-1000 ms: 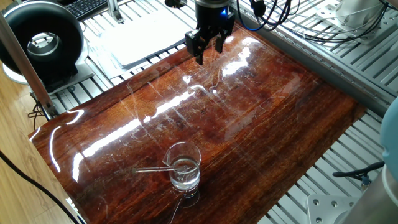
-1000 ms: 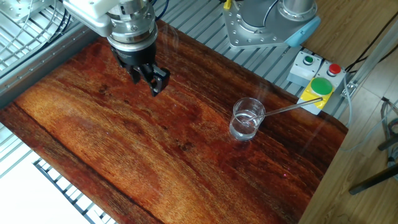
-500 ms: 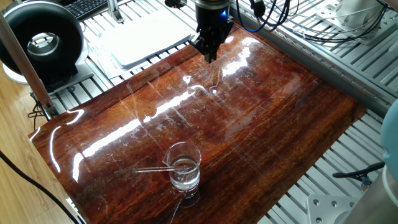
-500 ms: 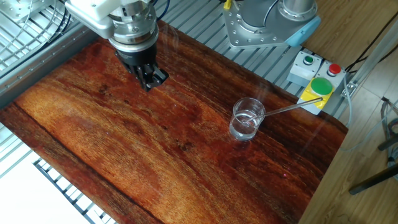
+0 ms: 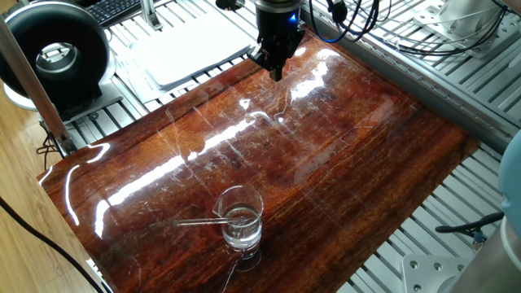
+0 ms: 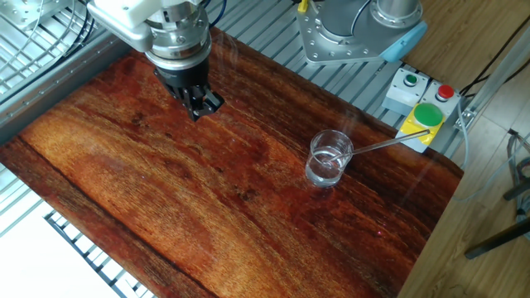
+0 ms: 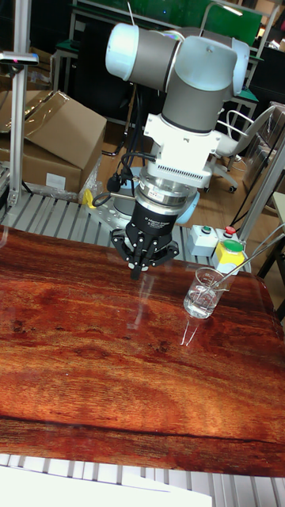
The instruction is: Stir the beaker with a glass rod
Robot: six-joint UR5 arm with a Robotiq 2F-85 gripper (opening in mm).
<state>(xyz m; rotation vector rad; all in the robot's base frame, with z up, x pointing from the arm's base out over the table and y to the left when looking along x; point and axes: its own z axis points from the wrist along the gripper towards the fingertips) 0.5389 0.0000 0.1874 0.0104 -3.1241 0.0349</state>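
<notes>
While the claw [image 5: 277, 72] hangs over the far end of the counter [image 5: 326, 163], at the top centre of one fixed view, its fingers are clenched together into a single point with nothing between them. In the other fixed view the claw [image 6: 197, 109] shows at the upper left, tips pressed together well above the glossy red-brown wood; in the tall view it [image 7: 139, 272] sits left of centre beneath the grey arm.

The beaker [image 5: 239, 218] stands upright near the bottom centre of one fixed view, well apart from the claw, with clear liquid in its lower part. The rod [image 5: 198, 221] rests inside it, leaning on the rim and sticking out to the left in that view. In the other fixed view the beaker [image 6: 330, 159] is right of centre and the rod [image 6: 389, 142] slants up to the right toward a yellow box with a green button [image 6: 428, 114]. In the tall view the beaker [image 7: 203, 293] is at the right, and the rod [image 7: 252, 255] rises toward the frame's right edge.
</notes>
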